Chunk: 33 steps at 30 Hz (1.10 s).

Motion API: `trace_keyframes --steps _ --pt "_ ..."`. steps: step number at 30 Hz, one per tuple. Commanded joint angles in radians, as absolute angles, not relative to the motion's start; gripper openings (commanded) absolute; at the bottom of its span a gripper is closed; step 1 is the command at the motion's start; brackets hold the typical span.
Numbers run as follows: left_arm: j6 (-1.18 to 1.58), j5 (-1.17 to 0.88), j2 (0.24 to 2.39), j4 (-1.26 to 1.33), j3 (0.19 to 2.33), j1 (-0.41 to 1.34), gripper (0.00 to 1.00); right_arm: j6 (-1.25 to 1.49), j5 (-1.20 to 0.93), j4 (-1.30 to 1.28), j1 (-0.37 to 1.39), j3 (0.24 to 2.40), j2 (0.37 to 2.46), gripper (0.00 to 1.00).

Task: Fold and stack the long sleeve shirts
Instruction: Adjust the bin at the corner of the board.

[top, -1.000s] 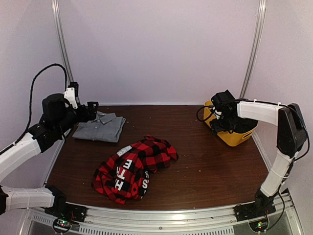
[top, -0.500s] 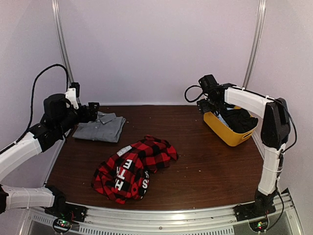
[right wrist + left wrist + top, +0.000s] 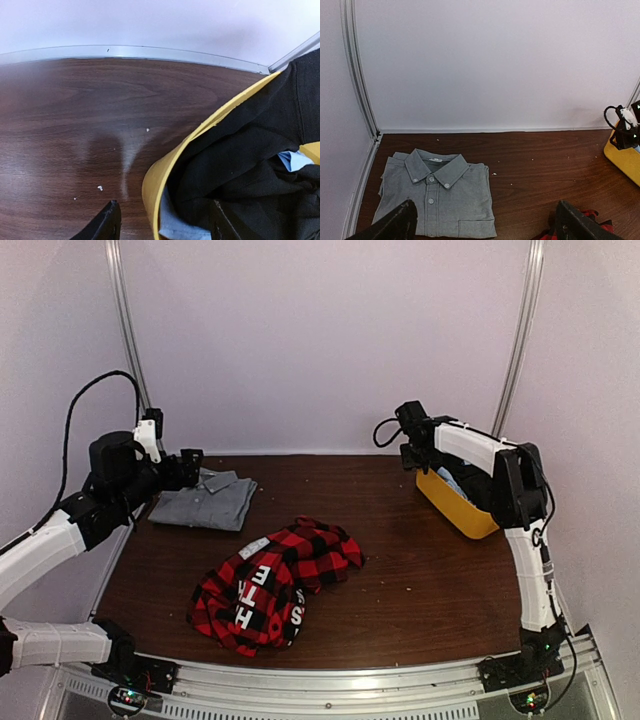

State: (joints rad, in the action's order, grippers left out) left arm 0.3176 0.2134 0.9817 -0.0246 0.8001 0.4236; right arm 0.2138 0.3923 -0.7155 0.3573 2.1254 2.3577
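Top view: the grey shirt [image 3: 205, 502] lies folded flat at the far left of the dark wood bench [image 3: 420, 580], the left hand [image 3: 192, 466] hovering at its far left corner. The flannel [image 3: 272, 585] sits in a crumpled heap near the front middle, white letters showing, well apart from the grey shirt. The right hand [image 3: 414, 460] hangs at the left end of the yellow bin [image 3: 450, 505], far right. Pale walls [image 3: 320, 340] and two metal rails [image 3: 124, 330] close in the space

Left wrist view: the left hand's fingers stand wide with nothing between them, framing the grey shirt's lower part. Buttons and chest pocket show only here; the flannel is just a red sliver at the bottom edge. White specks [image 3: 494, 174] dot the bench

Right wrist view: the right hand's fingers stand apart on either side of the bin's rim, gripping nothing. This view shows black cloth [image 3: 240, 150] and pale blue cloth [image 3: 180, 225] inside the bin
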Motion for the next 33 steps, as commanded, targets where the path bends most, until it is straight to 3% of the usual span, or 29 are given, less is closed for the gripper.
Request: trace_keyframes --steps 1,7,12,20,27,33 --pt "0.325 0.212 0.98 0.005 0.799 0.425 0.98 0.192 0.325 -0.683 0.341 2.181 2.39 0.51" --pt "0.328 0.215 0.981 0.005 0.798 0.425 0.98 0.03 0.217 -0.647 0.344 2.122 2.377 0.27" --pt "0.331 0.208 0.995 0.008 0.799 0.425 0.98 -0.182 0.176 -0.562 0.375 1.94 2.266 0.0" --pt "0.334 0.201 1.011 0.012 0.801 0.425 0.97 -0.431 -0.022 -0.551 0.414 1.785 2.145 0.0" --pt "0.333 0.203 1.006 0.011 0.799 0.425 0.98 -0.518 -0.089 -0.617 0.405 1.79 2.127 0.01" --pt "0.33 0.203 1.002 0.006 0.801 0.425 0.98 -0.504 -0.059 -0.59 0.373 1.755 2.081 0.25"
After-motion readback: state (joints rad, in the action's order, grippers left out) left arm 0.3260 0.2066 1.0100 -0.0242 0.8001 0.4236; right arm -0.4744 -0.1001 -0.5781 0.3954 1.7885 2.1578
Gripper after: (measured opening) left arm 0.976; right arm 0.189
